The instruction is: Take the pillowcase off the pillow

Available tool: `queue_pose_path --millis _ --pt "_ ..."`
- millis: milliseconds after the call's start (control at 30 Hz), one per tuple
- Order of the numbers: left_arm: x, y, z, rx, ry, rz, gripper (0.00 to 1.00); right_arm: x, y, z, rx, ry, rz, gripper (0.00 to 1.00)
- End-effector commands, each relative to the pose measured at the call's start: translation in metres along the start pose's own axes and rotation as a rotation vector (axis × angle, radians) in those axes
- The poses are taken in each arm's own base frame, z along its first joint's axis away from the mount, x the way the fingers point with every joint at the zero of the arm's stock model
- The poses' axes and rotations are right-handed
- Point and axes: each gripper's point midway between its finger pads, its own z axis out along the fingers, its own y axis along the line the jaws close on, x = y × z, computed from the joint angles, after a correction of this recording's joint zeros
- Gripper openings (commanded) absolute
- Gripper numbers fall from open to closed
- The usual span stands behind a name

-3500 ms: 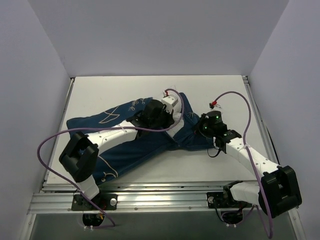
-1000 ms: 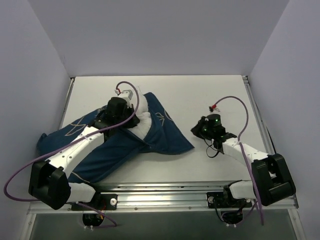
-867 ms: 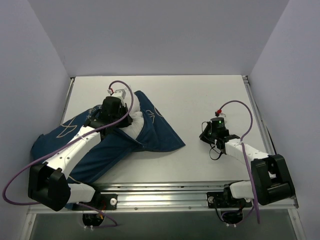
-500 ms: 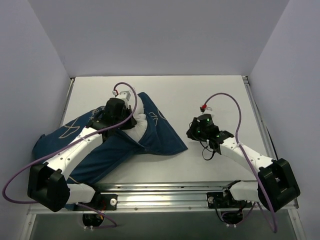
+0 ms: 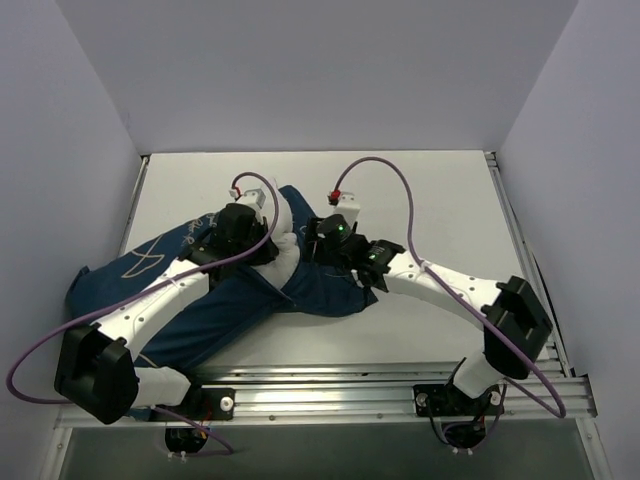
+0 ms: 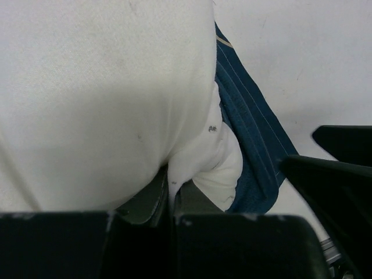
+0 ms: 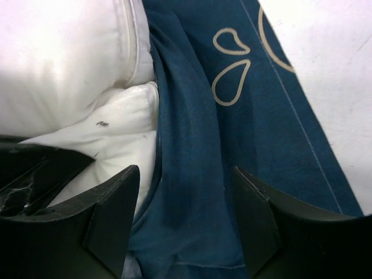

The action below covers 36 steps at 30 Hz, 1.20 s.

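Note:
The navy pillowcase [image 5: 190, 300] with pale line drawings lies crumpled across the left half of the table. The white pillow [image 5: 285, 258] bulges out of its open end. My left gripper [image 6: 171, 187] is shut on a pinched fold of the pillow [image 6: 104, 93], and in the top view this left gripper [image 5: 270, 243] sits at the pillow's exposed corner. My right gripper [image 7: 185, 200] is open and hangs just above a bunched fold of the pillowcase [image 7: 197, 151], right beside the pillow [image 7: 64, 64]. In the top view the right gripper [image 5: 313, 247] is close to the left one.
The white table [image 5: 440, 190] shows bare at the back and right. Grey walls close in on three sides. A metal rail [image 5: 330, 385] runs along the near edge. Purple cables loop off both arms.
My right arm swung left from the bare table onto the pillowcase's open end, and its jaws went from shut to open. The left gripper keeps its hold on the pillow, but has moved left and turned.

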Motion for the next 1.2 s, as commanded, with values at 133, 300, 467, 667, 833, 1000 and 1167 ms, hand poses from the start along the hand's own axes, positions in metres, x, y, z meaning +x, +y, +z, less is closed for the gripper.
queue_pose_path --millis 133,300,467,667,833,1000,1167 --pt "0.008 0.007 -0.005 -0.033 -0.018 -0.015 0.02 0.036 -0.013 0.035 0.155 0.049 -0.047 0.59" --pt "0.008 0.01 -0.008 -0.044 -0.029 -0.019 0.02 0.072 -0.04 0.053 0.221 0.114 -0.077 0.59" --pt "0.005 0.011 -0.018 -0.043 -0.045 -0.027 0.02 0.106 -0.092 0.064 0.352 0.183 -0.102 0.59" --pt "-0.009 0.022 -0.038 -0.073 -0.092 -0.037 0.02 0.111 -0.171 0.051 0.52 0.203 -0.057 0.51" --pt "-0.017 0.021 -0.048 -0.066 -0.112 -0.057 0.02 0.107 -0.21 0.039 0.601 0.209 -0.041 0.45" --pt "-0.033 0.001 -0.058 0.021 -0.167 -0.109 0.02 0.11 -0.235 0.034 0.64 0.242 -0.015 0.38" --pt "-0.056 -0.007 -0.076 0.052 -0.245 -0.141 0.02 0.106 -0.25 0.029 0.646 0.238 0.023 0.26"
